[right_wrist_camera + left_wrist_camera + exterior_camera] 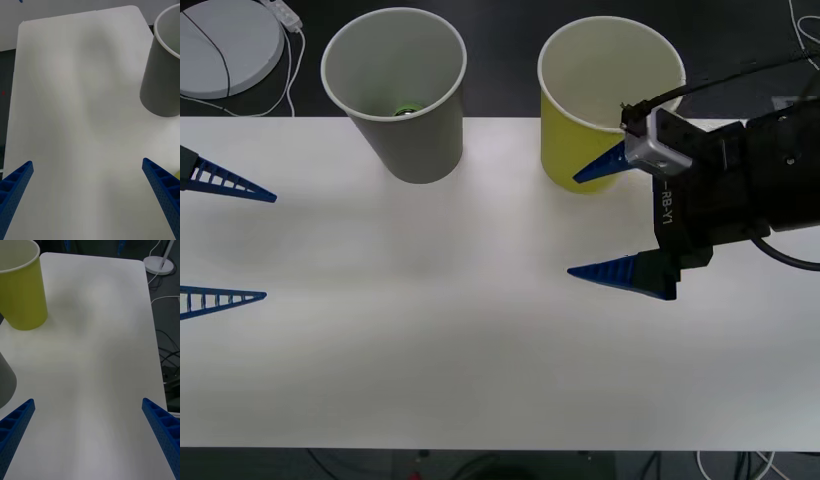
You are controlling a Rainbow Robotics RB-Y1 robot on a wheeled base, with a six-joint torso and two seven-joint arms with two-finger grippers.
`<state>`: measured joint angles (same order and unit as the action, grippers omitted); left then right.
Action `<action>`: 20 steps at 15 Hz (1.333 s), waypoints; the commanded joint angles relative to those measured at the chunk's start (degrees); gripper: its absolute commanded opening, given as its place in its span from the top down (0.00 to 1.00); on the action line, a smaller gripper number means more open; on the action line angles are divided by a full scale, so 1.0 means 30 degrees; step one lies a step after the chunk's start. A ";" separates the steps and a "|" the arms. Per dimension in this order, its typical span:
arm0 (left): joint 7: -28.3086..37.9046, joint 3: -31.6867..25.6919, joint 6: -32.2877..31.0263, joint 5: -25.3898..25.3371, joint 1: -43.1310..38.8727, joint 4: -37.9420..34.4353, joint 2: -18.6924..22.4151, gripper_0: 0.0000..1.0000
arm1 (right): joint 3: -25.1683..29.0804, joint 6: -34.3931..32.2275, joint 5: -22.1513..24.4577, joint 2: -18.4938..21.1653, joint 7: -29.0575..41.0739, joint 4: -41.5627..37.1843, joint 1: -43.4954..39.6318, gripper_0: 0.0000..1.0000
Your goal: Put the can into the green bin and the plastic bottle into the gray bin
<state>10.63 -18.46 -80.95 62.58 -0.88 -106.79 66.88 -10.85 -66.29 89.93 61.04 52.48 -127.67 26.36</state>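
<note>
White tabletop (480, 350), dark floor behind it with cables and a round white lamp base (225, 45) at the far left corner. Nothing loose lies on the tabletop from my front view.

Nearest to me: left claw (225, 240) at the left edge, high over the tabletop, fingers spread wide and holding nothing. I judge it parked out of the way so the other arm has room.

Further in: right claw (605, 220), also spread and empty, hanging just beside the near wall of the green bin (580, 150); its far finger (602, 165) overlaps the bin's front in the front view. I can't tell whether it touches. The pose reads to me as an arm beside the bin with its load released.

Far edge: gray bin (405, 130) on the left, green bin on the right, both upright, apart, mouths open to me.

What the views split between them: the front view looks down into the gray bin and shows a small dark-and-green thing at the bottom, which I take for the plastic bottle (406, 109). Inside the green bin I see pale wall and no can; its bottom is partly hidden. The right wrist view gives the gray bin's (161, 75) outer wall and part of its inner wall. The left wrist view gives the green bin's (24, 296) side and its seat on the tabletop.
</note>
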 commanded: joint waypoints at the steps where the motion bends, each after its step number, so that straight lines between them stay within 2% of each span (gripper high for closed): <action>1: 0.0000 0.0000 0.0000 0.0000 0.0000 0.0000 0.0000 0.00 | 0.0570 0.0241 -0.0886 0.0485 -0.1849 0.0045 -0.1110 0.00; 8: 0.0000 0.0000 0.0000 0.0000 0.0000 0.0000 0.0000 0.00 | 0.2680 0.0681 -0.3113 0.1686 -0.5892 0.0045 -0.4743 0.00; 13: 0.0000 0.0000 0.0000 0.0000 0.0000 0.0000 0.0000 0.00 | 0.3119 0.2409 -0.4226 0.2448 -0.8177 0.0045 -0.7233 0.00; 20: 0.0000 0.0000 0.0000 0.0000 0.0000 0.0000 0.0000 0.00 | 0.4789 0.2468 -0.5339 0.2887 -0.9584 0.0045 -0.9401 0.00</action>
<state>10.63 -18.46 -80.95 62.58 -0.88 -106.79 66.88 2.88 -58.88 74.41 69.53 24.35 -127.54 -1.03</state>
